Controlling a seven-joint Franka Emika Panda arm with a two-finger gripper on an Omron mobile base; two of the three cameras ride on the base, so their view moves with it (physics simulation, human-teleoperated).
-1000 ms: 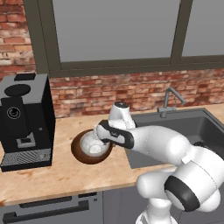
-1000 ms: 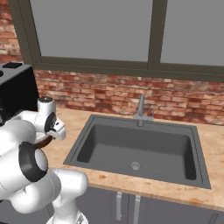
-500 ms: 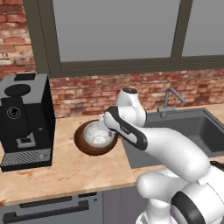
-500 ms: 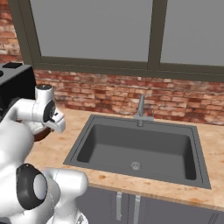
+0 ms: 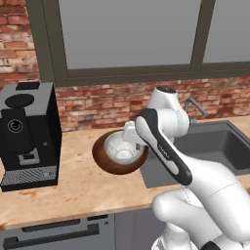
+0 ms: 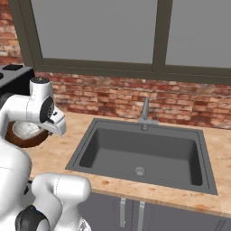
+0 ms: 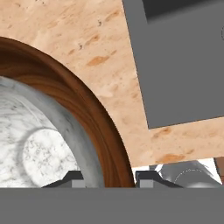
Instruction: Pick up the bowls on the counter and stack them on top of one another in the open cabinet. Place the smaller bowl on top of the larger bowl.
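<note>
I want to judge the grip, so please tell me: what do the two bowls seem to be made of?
The larger bowl looks like dark brown wood with a slight sheen: grain streaks follow its rim. The smaller bowl, sitting inside it, looks like glossy white stone or glazed ceramic with grey marble-like mottling; which one is unclear.

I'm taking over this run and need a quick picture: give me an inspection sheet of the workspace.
Surface: light tan wood-grain counter with inset dark grey sink.
Job's things: small glossy white bowl sits inside the wide dark brown wooden bowl, tilted, lifted off the counter.
Clutter: black coffee machine at the counter's left; silver tap behind the sink.
Tool: tool shut on the two bowls' rims, one finger inside the white bowl, one outside the brown.
Cables: nothing seen.
Surroundings: red brick wall, dark-framed window; grey cabinet fronts below.
</note>
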